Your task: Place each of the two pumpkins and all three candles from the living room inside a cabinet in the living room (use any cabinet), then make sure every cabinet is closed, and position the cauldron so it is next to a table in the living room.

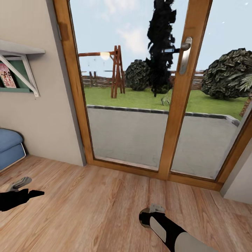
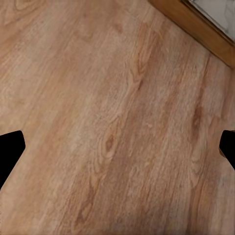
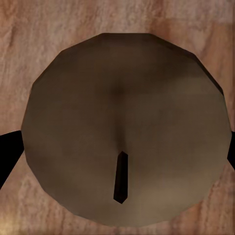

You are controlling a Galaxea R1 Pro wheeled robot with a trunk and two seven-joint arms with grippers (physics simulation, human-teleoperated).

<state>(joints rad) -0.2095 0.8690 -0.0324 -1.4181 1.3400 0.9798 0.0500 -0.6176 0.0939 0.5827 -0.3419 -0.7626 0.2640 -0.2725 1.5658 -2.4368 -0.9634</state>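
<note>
I'm in transit with a candle (image 3: 125,127) in my right hand (image 1: 153,213). In the right wrist view it sits between the two dark fingers, a brownish-grey disc seen end-on with a dark wick near its middle. So its long axis runs along the line of the hand, wick end toward the camera, and since that hand hangs low over the wooden floor (image 1: 98,203) I judge the candle stands roughly upright. Whether the fingers truly pinch it I can't be sure, because their tips are hidden behind it, but it looks held.

My left hand (image 2: 117,152) is spread wide over bare floorboards with nothing in it.

Ahead is a glass patio door (image 1: 147,91) onto a garden, with a blue cushion (image 1: 9,147) at the left. The step in hand is carrying this candle to the cabinet. Next I need to turn the base away from the door and find that cabinet.
</note>
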